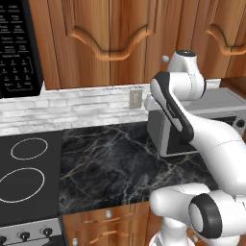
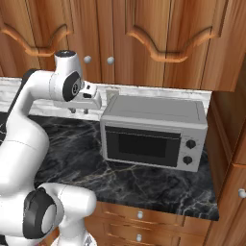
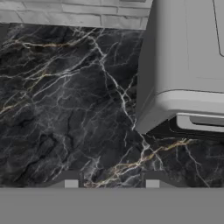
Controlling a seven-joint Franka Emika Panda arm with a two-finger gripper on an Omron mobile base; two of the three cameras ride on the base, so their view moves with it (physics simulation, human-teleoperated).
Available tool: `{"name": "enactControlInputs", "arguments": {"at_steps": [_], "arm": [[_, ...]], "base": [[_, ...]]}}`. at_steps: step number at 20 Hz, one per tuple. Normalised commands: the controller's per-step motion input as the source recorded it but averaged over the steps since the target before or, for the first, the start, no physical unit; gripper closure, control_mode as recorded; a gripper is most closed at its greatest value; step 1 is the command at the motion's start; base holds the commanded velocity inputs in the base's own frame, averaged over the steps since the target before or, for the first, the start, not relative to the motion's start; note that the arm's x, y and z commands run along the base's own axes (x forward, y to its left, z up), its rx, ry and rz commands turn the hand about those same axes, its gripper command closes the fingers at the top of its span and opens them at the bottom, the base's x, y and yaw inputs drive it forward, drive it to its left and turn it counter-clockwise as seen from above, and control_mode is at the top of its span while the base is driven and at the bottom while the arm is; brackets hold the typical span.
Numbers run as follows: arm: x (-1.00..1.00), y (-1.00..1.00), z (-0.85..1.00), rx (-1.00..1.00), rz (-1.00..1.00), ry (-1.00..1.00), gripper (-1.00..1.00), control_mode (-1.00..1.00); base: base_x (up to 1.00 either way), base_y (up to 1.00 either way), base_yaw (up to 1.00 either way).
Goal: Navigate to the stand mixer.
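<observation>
Left base view: my arm rises from the lower right and folds across the right half of the frame. The counter (image 1: 110,163) of black marble with gold veins fills the centre. A black cooktop (image 1: 26,178) with two ring burners lies at the lower left, and a black panel with white lettering (image 1: 17,48) hangs at the upper left. A grey toaster oven stands at the right, partly behind my arm. A wall outlet (image 1: 136,98) sits on the pale brick backsplash (image 1: 72,108), below wooden cabinets (image 1: 110,38).

Right base view: my arm occupies the left side, and my gripper (image 2: 79,110) hangs above the counter (image 2: 144,180), just left of the toaster oven. The toaster oven stands at centre, with two knobs (image 2: 190,151) on its right panel. Wooden drawers (image 2: 139,226) run along the bottom edge.

Hand view: I look down on the counter (image 3: 65,100). The toaster oven's corner (image 3: 183,70) fills the upper right. My two fingertips (image 3: 70,181) rise at the bottom, set apart with nothing between them, so my gripper is open.

I cannot tell where the stand mixer is from these three views.
</observation>
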Motion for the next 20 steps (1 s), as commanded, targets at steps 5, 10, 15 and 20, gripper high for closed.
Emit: {"name": "enactControlInputs", "arguments": {"at_steps": [5, 10, 15, 20], "arm": [[-0.63, 0.00, 0.00, 0.00, 0.00, 0.00, -1.00, -1.00], [-1.00, 0.00, 0.00, 0.00, 0.00, 0.00, -1.00, -1.00], [-1.00, 0.00, 0.00, 0.00, 0.00, 0.00, -1.00, -1.00], [-0.99, 0.00, 0.00, 0.00, 0.00, 0.00, -1.00, -1.00]], "base": [[0.00, 0.00, 0.00], [0.00, 0.00, 0.00], [0.00, 0.00, 0.00], [0.00, 0.00, 0.00]]}}
